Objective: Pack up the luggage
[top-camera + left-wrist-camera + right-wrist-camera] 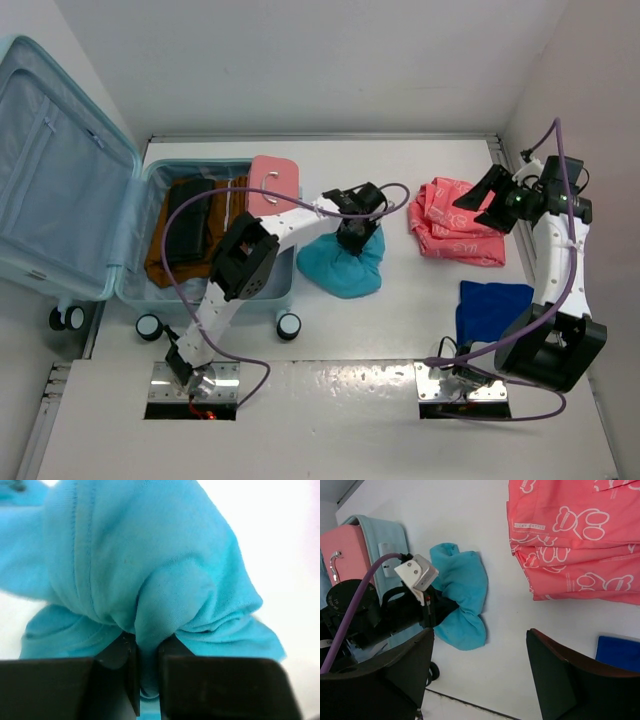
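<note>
The luggage (60, 170), a large pale aqua hard-shell case with light blue fabric lining, lies open at the far left, its lid swung out leftward and tilted up, its base partly filled, its small black-and-white wheels (148, 326) on the near side.

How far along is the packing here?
Done: brown cloth and black cloth lie in the open suitcase, a pink case at its corner. In hand: the left gripper is shut on the teal cloth on the table. Left: the pink garment, near the open right gripper, and the blue cloth.
</note>
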### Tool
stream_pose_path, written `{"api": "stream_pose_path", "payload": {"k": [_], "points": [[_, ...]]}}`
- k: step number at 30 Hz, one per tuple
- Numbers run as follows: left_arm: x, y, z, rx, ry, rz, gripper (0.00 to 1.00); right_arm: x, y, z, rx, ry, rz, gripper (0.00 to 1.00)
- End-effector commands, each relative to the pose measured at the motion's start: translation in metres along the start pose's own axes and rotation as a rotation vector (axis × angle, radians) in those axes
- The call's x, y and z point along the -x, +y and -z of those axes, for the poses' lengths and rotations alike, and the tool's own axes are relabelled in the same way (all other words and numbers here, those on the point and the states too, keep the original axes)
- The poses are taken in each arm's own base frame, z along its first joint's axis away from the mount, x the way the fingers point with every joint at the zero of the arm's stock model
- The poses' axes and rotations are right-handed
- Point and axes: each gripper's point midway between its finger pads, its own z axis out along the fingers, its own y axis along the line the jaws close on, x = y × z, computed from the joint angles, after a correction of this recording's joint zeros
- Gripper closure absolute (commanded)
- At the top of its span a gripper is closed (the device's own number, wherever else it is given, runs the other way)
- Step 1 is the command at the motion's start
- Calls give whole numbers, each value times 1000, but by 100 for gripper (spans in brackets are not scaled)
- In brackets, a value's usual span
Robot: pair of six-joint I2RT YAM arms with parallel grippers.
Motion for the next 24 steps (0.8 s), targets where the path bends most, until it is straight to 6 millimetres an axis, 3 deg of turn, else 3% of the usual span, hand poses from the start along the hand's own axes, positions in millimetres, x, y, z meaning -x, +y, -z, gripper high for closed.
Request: {"api": "stream_pose_path", "payload": {"k": [1, 4, 5, 8, 9, 11, 12, 13, 14, 15, 16, 17, 18, 19, 20, 21, 22, 24], "points": [[77, -24, 101, -165, -319, -119, 96, 16, 18, 9, 51, -49, 52, 26], [110, -16, 176, -188, -511, -160, 99, 14, 21, 1, 68, -39, 64, 28], [127, -12, 230, -179, -639, -184, 100, 12, 26, -2, 76, -32, 67, 28], [146, 20, 309, -92, -832, -154, 100, 8, 30, -11, 93, -19, 94, 28], [145, 48, 347, -3, -908, -118, 100, 6, 34, -15, 100, -7, 97, 28], [138, 78, 379, 94, -961, -74, 100, 6, 40, -21, 116, -1, 118, 28], [130, 108, 387, 158, -965, -40, 100, 4, 46, -23, 128, 10, 132, 28], [117, 118, 413, 192, -1000, -35, 100, 3, 46, -26, 130, 18, 138, 28], [105, 129, 420, 222, -998, -26, 100, 5, 48, -28, 132, 19, 146, 28], [86, 140, 405, 256, -947, -45, 100, 3, 51, -31, 139, 32, 156, 28], [71, 149, 405, 279, -934, -47, 100, 2, 52, -33, 142, 37, 162, 29], [50, 147, 422, 300, -961, -57, 100, 1, 53, -34, 145, 44, 165, 29], [36, 146, 415, 302, -942, -65, 100, 1, 53, -38, 147, 54, 164, 29], [9, 149, 379, 287, -857, -55, 100, -1, 57, -40, 155, 60, 174, 29], [-8, 150, 367, 282, -830, -48, 100, -4, 60, -42, 163, 69, 184, 29], [-25, 143, 369, 266, -849, -47, 100, -5, 59, -46, 165, 79, 179, 29], [-51, 141, 328, 231, -759, -33, 100, -9, 61, -48, 170, 89, 186, 29], [-75, 134, 300, 194, -710, -15, 100, -12, 65, -52, 178, 102, 191, 29]]}}
